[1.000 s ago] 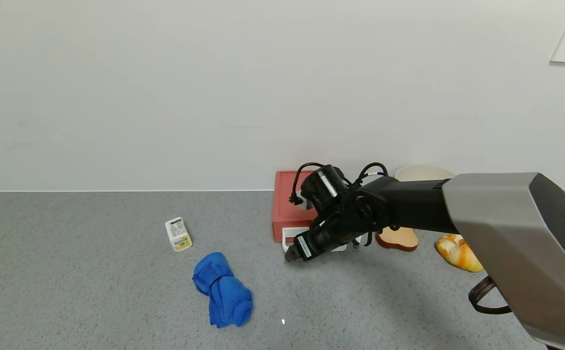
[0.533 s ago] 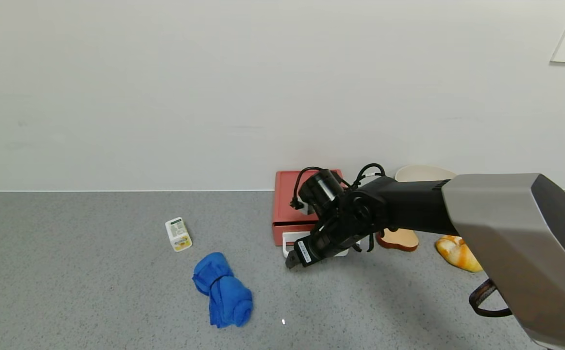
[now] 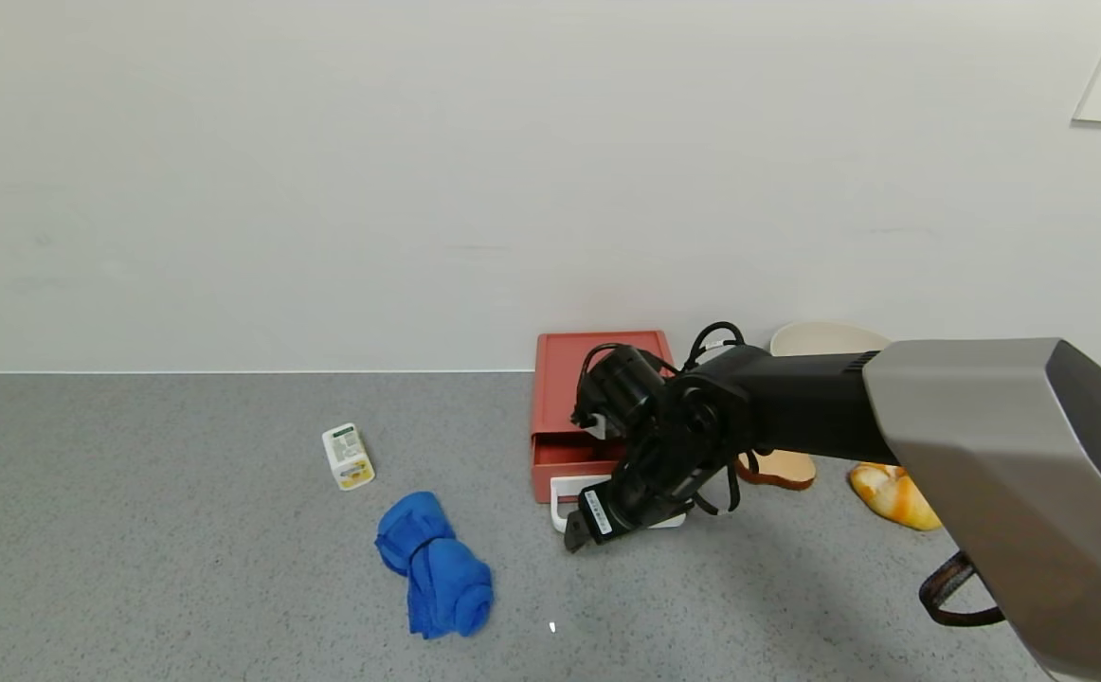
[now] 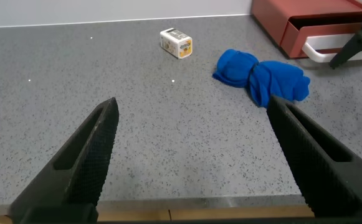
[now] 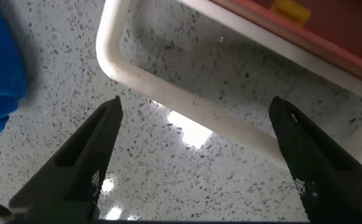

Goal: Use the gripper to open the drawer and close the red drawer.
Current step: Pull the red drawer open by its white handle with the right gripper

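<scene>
The salmon-red drawer (image 3: pixel 565 379) stands against the wall, its tray slid partly out toward me, with the white loop handle (image 3: pixel 558 500) in front. My right gripper (image 3: pixel 577 538) points down at the table with one finger hooked inside the handle. In the right wrist view its fingers (image 5: pixel 96 158) stand wide apart, with the handle bar (image 5: pixel 187 102) lying across the gap between them. A small yellow thing (image 5: pixel 291 10) shows inside the tray. My left gripper (image 4: pixel 193 155) is open and empty, raised over the table's near edge, far from the drawer (image 4: pixel 305 18).
A blue rolled cloth (image 3: pixel 432 564) lies to the left of the gripper. A small white and yellow box (image 3: pixel 347 457) lies farther left. A beige bowl (image 3: pixel 825 338), a brown-crusted slice of bread and an orange-white lump (image 3: pixel 892 493) sit right of the drawer.
The right gripper has moved toward me and tilted down, and the drawer's tray and handle have slid out toward the front. The left arm has not moved.
</scene>
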Robot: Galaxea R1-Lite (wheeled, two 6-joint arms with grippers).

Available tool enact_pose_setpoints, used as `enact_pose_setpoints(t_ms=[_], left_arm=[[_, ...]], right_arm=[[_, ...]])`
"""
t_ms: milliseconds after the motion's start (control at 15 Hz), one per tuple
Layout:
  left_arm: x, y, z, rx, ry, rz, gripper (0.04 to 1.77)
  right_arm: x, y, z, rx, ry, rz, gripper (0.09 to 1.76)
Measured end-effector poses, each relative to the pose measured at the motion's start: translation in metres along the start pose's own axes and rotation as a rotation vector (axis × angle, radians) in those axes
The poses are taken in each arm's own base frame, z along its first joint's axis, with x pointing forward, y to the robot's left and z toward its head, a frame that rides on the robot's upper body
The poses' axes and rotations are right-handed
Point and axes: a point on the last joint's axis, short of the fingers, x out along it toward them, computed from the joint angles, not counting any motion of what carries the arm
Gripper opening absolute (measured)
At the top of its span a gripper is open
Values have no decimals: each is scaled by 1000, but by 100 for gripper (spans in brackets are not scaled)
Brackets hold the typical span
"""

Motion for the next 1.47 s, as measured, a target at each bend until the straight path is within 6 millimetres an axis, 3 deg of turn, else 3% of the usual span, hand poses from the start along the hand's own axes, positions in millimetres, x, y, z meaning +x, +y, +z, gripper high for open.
enact_pose_setpoints(t_ms=[1067, 1467], left_arm=[[0, 0, 0, 1, 0, 0, 172], [0, 0, 0, 1, 1, -1, 172]], right_arm=[[-23, 37, -47, 36, 110, 7, 171], [-23, 40, -56, 59, 135, -3, 171]])
